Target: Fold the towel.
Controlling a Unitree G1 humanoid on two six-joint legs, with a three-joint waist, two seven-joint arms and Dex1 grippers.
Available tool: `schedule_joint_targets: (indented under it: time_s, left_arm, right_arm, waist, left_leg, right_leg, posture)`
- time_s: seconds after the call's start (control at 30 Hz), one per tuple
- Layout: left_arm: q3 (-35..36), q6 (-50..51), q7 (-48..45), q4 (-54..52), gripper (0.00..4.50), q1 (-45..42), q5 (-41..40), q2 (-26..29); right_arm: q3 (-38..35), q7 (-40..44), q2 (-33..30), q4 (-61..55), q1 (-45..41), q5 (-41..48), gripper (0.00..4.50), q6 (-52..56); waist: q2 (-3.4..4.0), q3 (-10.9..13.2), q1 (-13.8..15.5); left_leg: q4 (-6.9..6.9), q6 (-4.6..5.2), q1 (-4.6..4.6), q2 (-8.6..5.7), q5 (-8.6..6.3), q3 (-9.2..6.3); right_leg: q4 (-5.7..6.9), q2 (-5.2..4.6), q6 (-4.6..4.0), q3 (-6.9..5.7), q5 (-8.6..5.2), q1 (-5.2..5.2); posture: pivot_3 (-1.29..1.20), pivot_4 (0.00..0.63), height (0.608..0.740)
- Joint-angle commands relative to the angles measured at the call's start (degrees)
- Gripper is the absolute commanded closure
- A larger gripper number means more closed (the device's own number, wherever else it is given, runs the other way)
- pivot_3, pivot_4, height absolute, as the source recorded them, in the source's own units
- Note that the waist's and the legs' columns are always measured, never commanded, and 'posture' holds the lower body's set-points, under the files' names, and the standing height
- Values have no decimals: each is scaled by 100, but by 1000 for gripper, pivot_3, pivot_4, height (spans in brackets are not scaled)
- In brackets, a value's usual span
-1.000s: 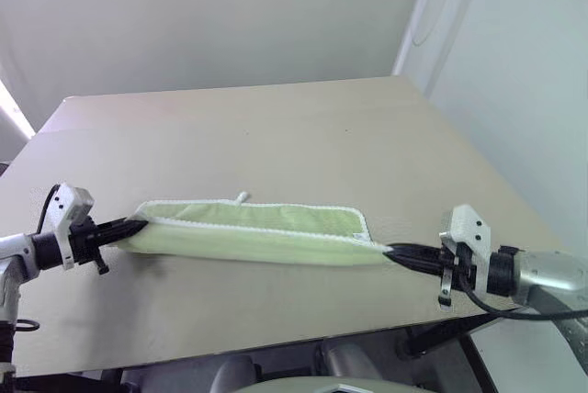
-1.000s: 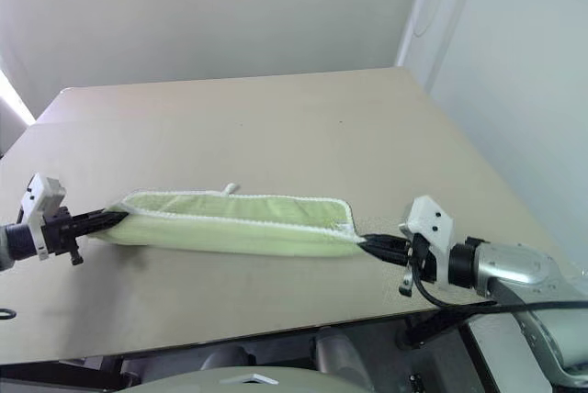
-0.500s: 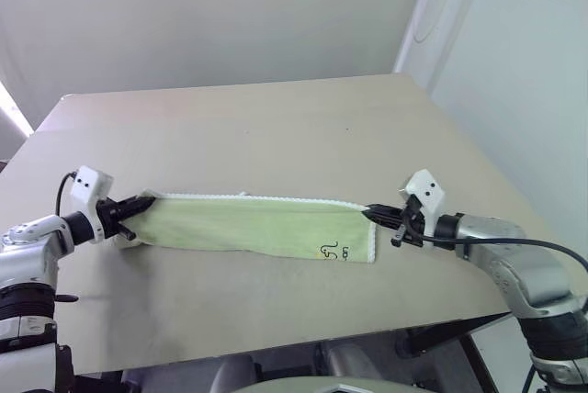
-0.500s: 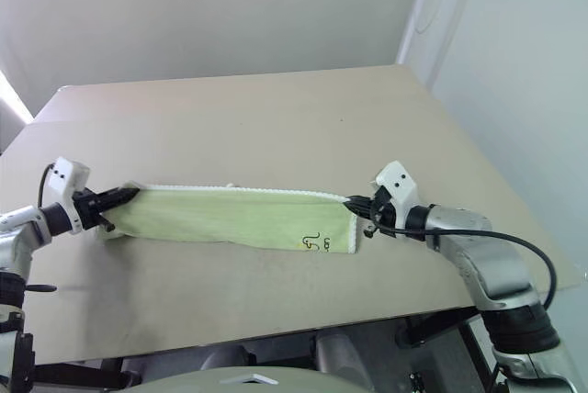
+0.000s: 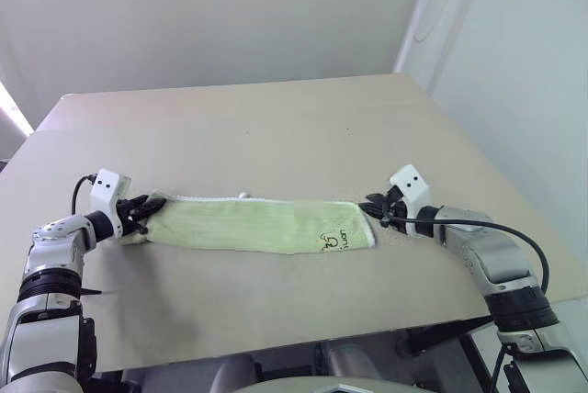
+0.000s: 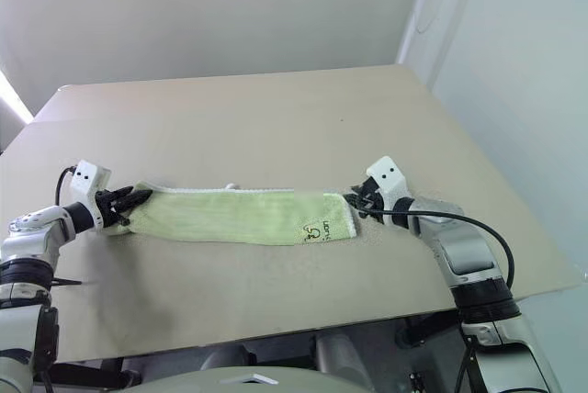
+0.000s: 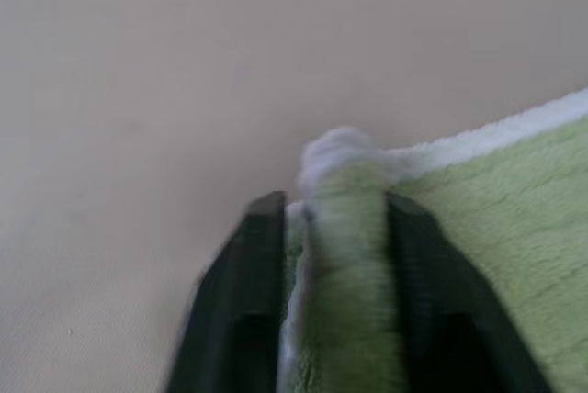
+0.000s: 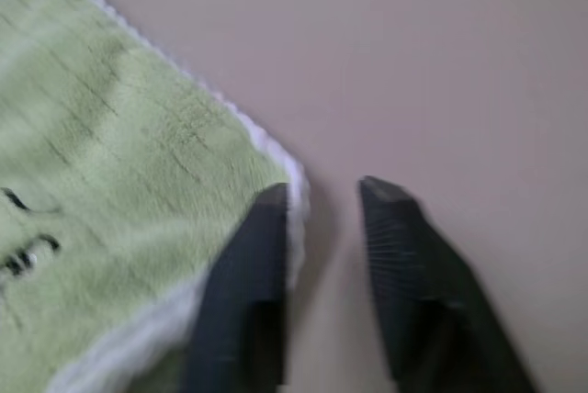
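Note:
The towel, pale lime green with white edging, lies flat on the table as a long folded strip. A small dark printed mark shows near its right end and a little white loop pokes out at its far edge. My left gripper sits low at the strip's left end. Its fingers stand apart, with a bunched towel corner between them. At the right end my right gripper is open. Nothing lies between its fingers, and the towel's corner is just beside one of them.
The beige table stretches far beyond the towel to a pale wall. Its front edge runs close below the towel. Its right edge slants past my right arm.
A second ago both shut grippers held the towel stretched above the table. They carried it forward and down, laid it flat, and their fingers have now parted.

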Motion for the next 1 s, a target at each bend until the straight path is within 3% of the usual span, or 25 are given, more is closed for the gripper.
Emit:
schedule_joint_targets:
  time_s: [0.03,0.13,0.2,0.43,0.57,0.7,1.0]
  left_arm:
    - [43,-101,-72,-36,1653,-211,19,93]
    - [143,-135,68,-106,589,-296,-26,174]
    - [379,107,179,-122,579,-537,-234,307]
    - [656,714,-397,-1264,579,-508,-732,671]
    - [401,1514,-1213,-2706,579,-15,-1200,717]
    - [65,2169,-1692,-4015,579,554,-1508,701]
    - [-424,2467,-2251,-5075,579,1057,-1703,656]
  right_arm:
    - [-161,-61,124,-95,-198,3,1627,-61]
    - [-405,-307,196,-58,-267,39,522,77]
    - [-961,-365,219,-299,-327,658,15,816]
    - [-2867,-410,173,-1479,8,3314,15,4105]
    - [-3803,-725,374,-1433,-19,4348,15,5726]
    - [-3962,-1152,379,-1501,458,5334,15,5961]
    - [-3723,-2703,1016,-1271,1254,6452,15,5815]
  waist:
    - [0,0,5]
    - [0,0,7]
    - [-1,1,22]
    - [3,-1,17]
    - [4,-1,10]
    - [8,1,-2]
    - [19,4,-15]
  left_leg:
    - [0,0,0,0,0,0]
    - [2,0,1,-1,0,0]
    - [4,0,-1,-1,0,-2]
    - [0,3,-27,-1,-1,-16]
    - [5,3,-65,-1,-1,-16]
    - [5,3,-67,0,-1,-13]
    - [7,3,-63,1,-1,-11]
  right_leg:
    - [1,0,1,0,0,0]
    - [2,0,0,0,0,1]
    - [3,0,0,0,0,1]
    - [1,-1,15,-8,12,-12]
    - [-4,-3,5,-11,0,-15]
    - [-3,-3,4,-7,-6,-15]
    - [-2,1,3,-4,-6,-15]
  posture:
    - [0,0,712]
    - [0,0,712]
    - [0,0,712]
    - [0,0,712]
    - [0,0,712]
    - [0,0,712]
    - [0,0,712]
